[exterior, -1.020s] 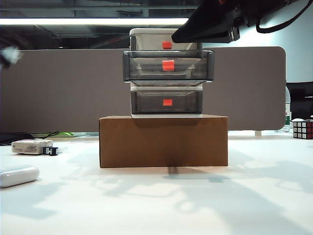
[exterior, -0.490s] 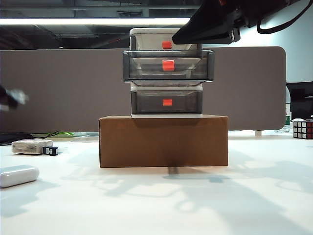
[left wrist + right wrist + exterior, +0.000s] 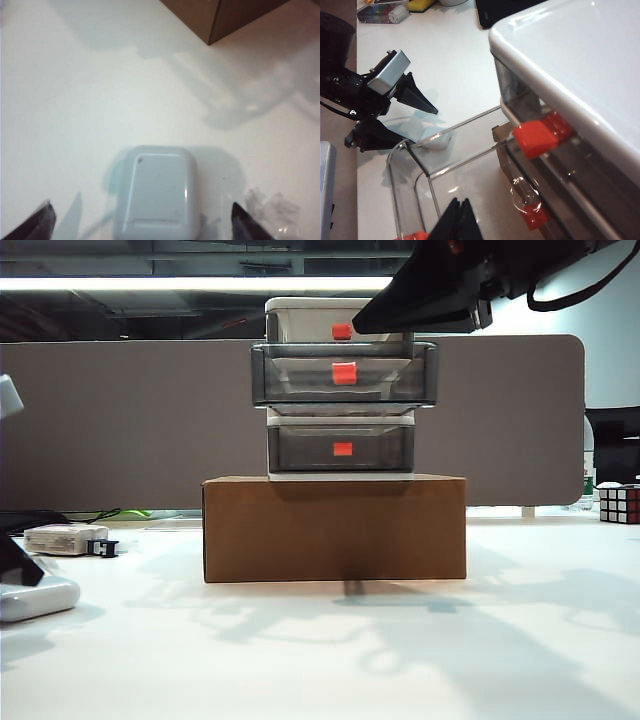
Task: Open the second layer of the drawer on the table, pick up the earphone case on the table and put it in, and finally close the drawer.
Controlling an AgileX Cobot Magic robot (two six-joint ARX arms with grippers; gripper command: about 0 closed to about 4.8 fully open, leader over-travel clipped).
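L end effector [image 3: 142, 220] now down at the table's [image 3: 330, 660] left edge, over the earphone case [image 3: 154, 192]. 1 s ago it was only a blur high at the left of the exterior view; half a sec ago lower, still blurred; now its dark tips sit right at the case. Wrist view: my two fingertips [image 3: 35, 225] stand wide apart, one on each side of the case, not touching it. Nothing held. Case lies flat on the table, same spot in all three exterior frames, near the left edge, in front of the boxy off-white device [image 3: 66, 538] w/ black part.

R end effector [image 3: 456, 220]: fingers pressed together, tips only visible in wrist view, nothing between them. It hangs above the pulled-out second layer [image 3: 344, 375], up by the drawer's [image 3: 340, 390] top right in the exterior view. No change vs earlier frames there.

Drawer unit stands on the brown cardboard box [image 3: 335, 528], mid-table toward the far edge. Second layer sticks out toward the camera, front wider than top and bottom drawers; looks empty from R wrist view, table showing through its clear floor. Top and bottom drawers shut, red-orange tabs visible. Unit and box unmoved across frames.

Rubik's cube [image 3: 619, 504] at the table's far right edge, unchanged.
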